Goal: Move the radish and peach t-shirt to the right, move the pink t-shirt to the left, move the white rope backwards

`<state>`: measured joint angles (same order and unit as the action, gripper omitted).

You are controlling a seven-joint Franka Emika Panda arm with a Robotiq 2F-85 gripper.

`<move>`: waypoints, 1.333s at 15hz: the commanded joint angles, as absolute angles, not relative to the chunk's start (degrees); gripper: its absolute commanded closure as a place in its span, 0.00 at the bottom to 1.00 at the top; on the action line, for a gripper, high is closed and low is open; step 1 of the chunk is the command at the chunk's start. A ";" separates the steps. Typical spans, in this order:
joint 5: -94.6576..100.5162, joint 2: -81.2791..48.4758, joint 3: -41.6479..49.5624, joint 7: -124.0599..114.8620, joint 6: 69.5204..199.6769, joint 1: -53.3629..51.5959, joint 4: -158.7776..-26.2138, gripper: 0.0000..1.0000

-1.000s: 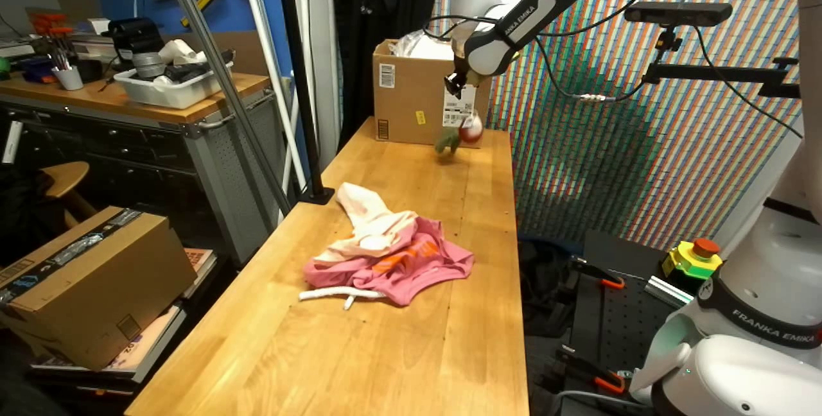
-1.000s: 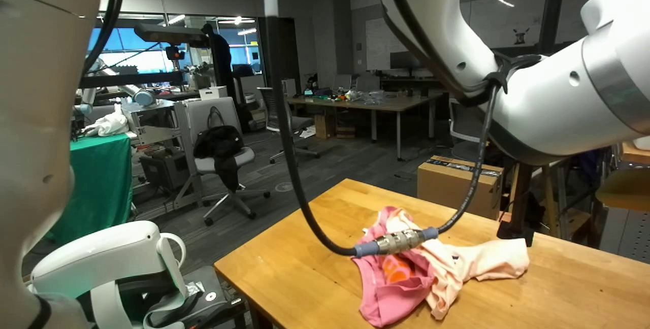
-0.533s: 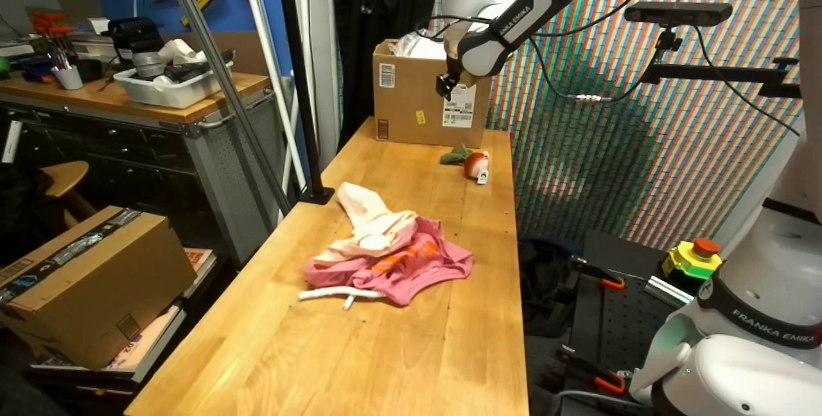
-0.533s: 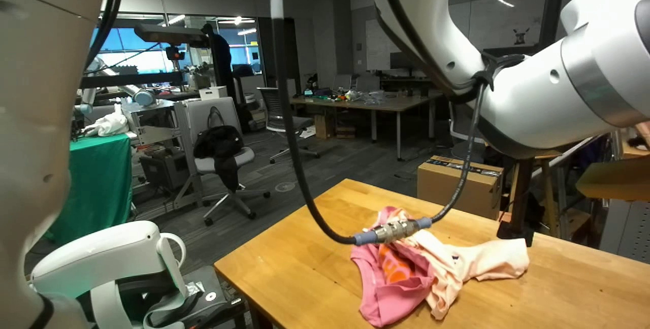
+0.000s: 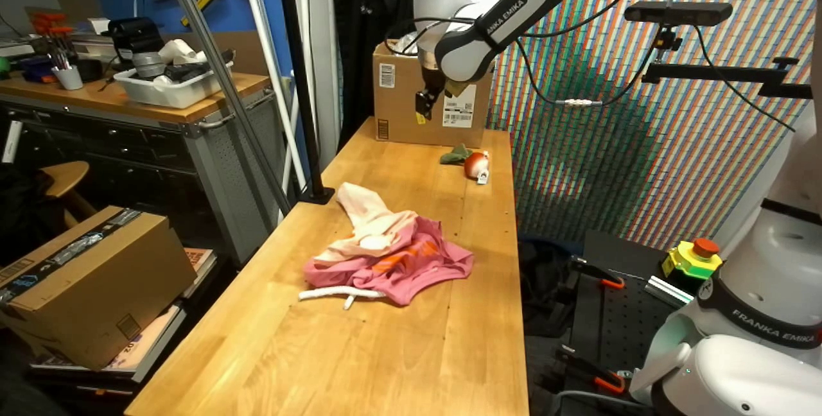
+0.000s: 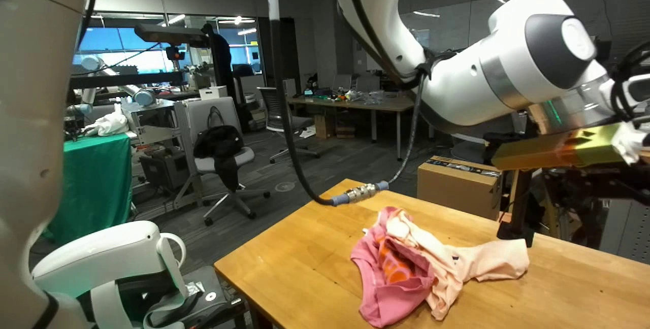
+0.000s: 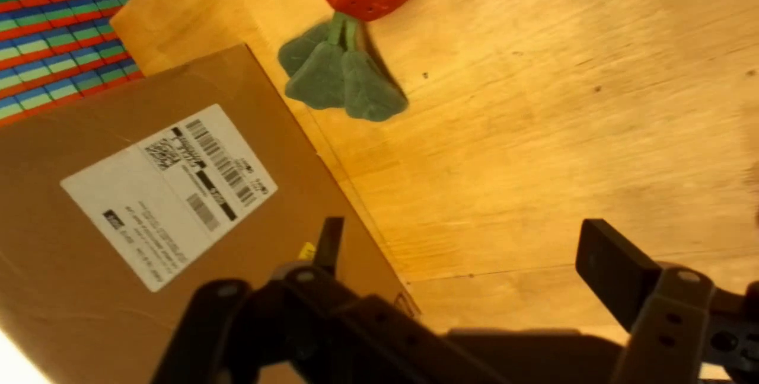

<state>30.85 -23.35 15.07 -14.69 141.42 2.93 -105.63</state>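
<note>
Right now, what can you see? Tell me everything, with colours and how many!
Long wooden table: one, golden, both exterior views
Labelled brown cardboard box: one, brown, at one table end
Round red toy radish with leaves: one, red, white, green, near that box
Crumpled pink cloth t-shirt: one, pink with orange print, on the table
Peach cloth t-shirt: one, pale peach, bunched against the pink one
Thick white rope: one, white, at the pink t-shirt's edge
Taped brown cardboard box: one, brown, beside the table
Straight black pole: one, black, foot at the table's edge
Other things: many, mixed colours, background
White jointed robot arm: one, white and black, above the table
Black fingers: two, black, open, wrist view
</note>
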 commanded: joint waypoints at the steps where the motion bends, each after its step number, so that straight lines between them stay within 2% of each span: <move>1: 26.93 -18.83 10.55 -6.19 138.10 2.31 -109.90 0.00; 10: 17.32 -19.00 1.10 9.58 135.70 1.88 -110.85 0.00; 20: 13.37 -23.33 -2.16 11.18 137.09 0.28 -107.41 0.00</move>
<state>15.88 -21.29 -1.68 9.54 136.69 0.61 -109.88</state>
